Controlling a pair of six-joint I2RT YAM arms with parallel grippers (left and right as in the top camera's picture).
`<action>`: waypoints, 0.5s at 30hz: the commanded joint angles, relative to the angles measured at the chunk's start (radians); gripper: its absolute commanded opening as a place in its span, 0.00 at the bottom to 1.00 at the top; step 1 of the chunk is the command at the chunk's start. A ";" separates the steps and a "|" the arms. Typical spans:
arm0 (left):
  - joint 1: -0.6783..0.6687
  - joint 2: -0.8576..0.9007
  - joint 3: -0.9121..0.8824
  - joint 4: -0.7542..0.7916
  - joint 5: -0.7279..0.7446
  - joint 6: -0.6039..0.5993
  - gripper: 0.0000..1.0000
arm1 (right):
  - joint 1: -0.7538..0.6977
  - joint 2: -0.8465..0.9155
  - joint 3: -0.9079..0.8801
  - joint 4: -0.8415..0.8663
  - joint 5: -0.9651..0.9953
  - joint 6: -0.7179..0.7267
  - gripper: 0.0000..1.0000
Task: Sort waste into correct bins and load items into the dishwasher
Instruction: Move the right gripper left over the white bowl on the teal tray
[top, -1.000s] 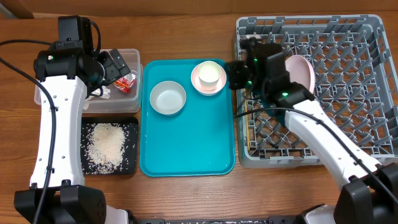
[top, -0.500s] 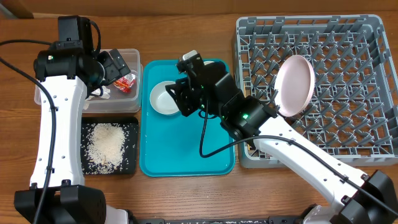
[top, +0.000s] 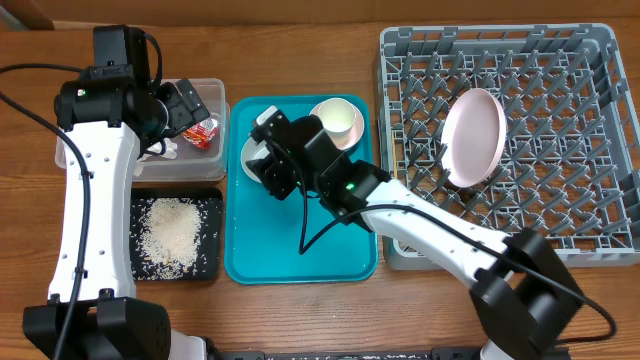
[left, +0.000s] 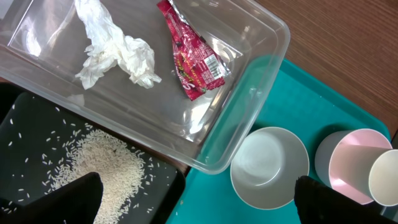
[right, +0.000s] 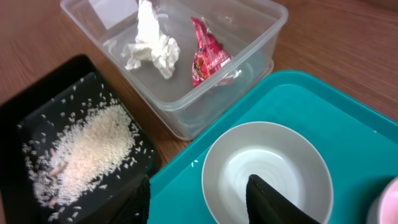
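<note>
The right gripper (right: 199, 202), much the nearer of the two, hangs with jaws partly spread and empty, and the grey-white bowl (right: 266, 169) on the teal tray (right: 323, 106) sits just beneath it, its rim still below the fingers.

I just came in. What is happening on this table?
Two robot arms are clearing a table. The right gripper hangs open over the grey-white bowl on the teal tray, both fingers above its rim, not gripping it. The left gripper is open and empty above the clear tub, which holds the tissue and the red wrapper. The rice lies in the black tray. The pink plate stands in the dish rack; the white cup and saucer are on the teal tray.
</note>
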 joint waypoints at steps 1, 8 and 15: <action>-0.006 -0.005 0.008 0.000 -0.010 0.022 1.00 | 0.010 0.039 0.026 0.033 -0.042 -0.073 0.52; -0.006 -0.005 0.008 0.000 -0.010 0.022 1.00 | 0.012 0.100 0.026 0.037 -0.066 -0.120 0.64; -0.006 -0.005 0.008 0.000 -0.010 0.022 1.00 | 0.012 0.150 0.026 0.013 -0.086 -0.148 0.66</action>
